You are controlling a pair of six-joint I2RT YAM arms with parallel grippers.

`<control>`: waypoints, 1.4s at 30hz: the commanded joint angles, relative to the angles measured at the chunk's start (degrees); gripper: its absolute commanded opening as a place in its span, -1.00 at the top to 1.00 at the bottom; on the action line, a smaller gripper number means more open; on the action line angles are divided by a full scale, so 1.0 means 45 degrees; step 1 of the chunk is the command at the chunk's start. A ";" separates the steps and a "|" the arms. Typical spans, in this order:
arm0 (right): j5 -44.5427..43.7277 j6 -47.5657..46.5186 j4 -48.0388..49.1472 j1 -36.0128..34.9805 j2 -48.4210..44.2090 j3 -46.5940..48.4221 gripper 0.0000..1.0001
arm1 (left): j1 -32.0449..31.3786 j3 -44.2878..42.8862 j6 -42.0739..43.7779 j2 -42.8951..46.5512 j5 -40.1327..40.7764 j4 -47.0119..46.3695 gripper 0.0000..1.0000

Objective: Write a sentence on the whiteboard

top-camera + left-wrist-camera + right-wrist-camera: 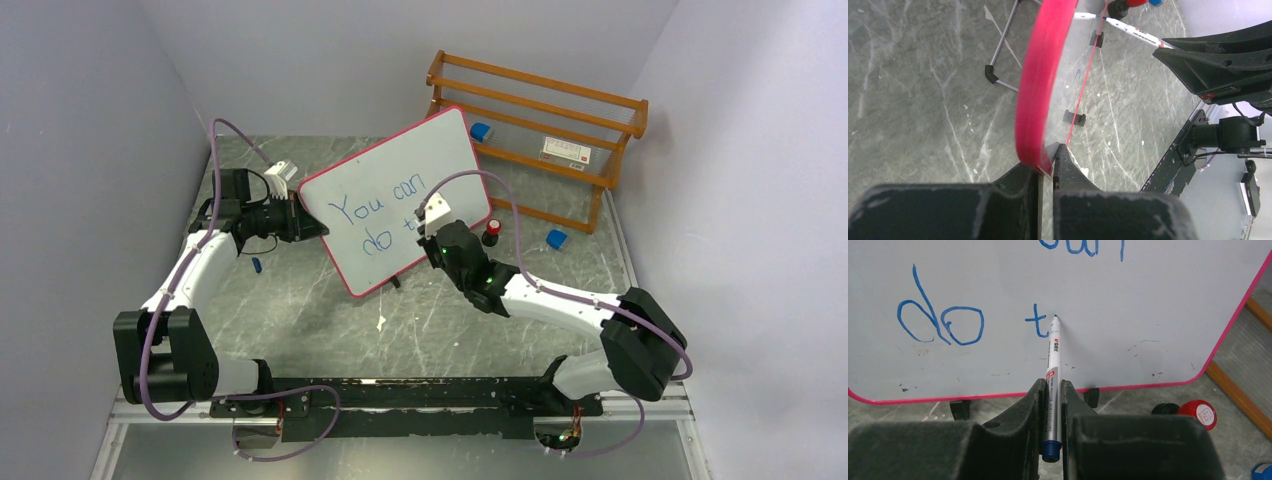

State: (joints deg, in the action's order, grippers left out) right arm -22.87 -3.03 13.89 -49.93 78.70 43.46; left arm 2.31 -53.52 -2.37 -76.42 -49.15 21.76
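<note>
The whiteboard (400, 190) stands tilted on the table, white with a pink-red frame (1038, 95). My left gripper (318, 229) is shut on its left edge, the frame pinched between the fingers (1068, 165). The sentence (375, 212) in blue reads "You can" with "do t" below (968, 325). My right gripper (1051, 390) is shut on a silver marker (1053, 365) with a blue end; its tip touches the board just right of the "t". In the top view the right gripper (432, 232) sits in front of the board's lower right part.
A wooden rack (545, 125) stands behind the board at the right. A red-capped small bottle (492, 232) and a blue cap (556, 239) lie right of the board, another blue piece (481, 131) by the rack. A small blue object (257, 265) lies under the left arm.
</note>
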 commanded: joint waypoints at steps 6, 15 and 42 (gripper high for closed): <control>0.0050 0.0012 0.0502 0.0061 0.0026 0.0510 1.00 | -0.0044 0.0157 0.1172 -0.0418 0.2699 0.0028 0.90; -0.0026 -0.0113 0.0665 0.0061 0.0226 0.0778 1.00 | -0.0044 0.0162 0.1172 -0.0418 0.2684 0.0045 0.90; -0.0206 0.0299 -0.0193 0.0085 0.0097 -0.0019 1.00 | -0.0044 0.0147 0.1178 -0.0459 0.2738 0.0057 0.90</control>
State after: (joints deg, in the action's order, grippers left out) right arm -23.00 -2.92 14.81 -49.93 80.23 45.06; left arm 2.31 -53.52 -2.39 -76.51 -49.15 21.74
